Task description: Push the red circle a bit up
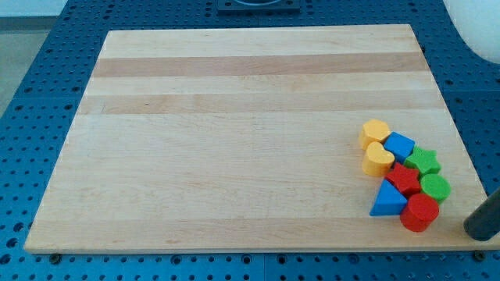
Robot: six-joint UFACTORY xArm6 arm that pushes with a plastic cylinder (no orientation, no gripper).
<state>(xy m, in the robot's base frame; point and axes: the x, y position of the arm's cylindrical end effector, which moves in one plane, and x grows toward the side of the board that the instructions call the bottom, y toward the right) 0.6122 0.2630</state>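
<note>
The red circle lies near the bottom right corner of the wooden board, at the lower end of a tight cluster of blocks. A blue triangle touches it on its left, a green circle sits just above it and a red star is up and to its left. My tip is the lower end of the dark rod at the view's right edge. It sits to the right of the red circle and slightly below it, with a gap between them.
Higher in the cluster are a green star, a blue cube-like block, a yellow heart and a yellow hexagonal block. The board's right edge runs close beside the cluster. A blue perforated table surrounds the board.
</note>
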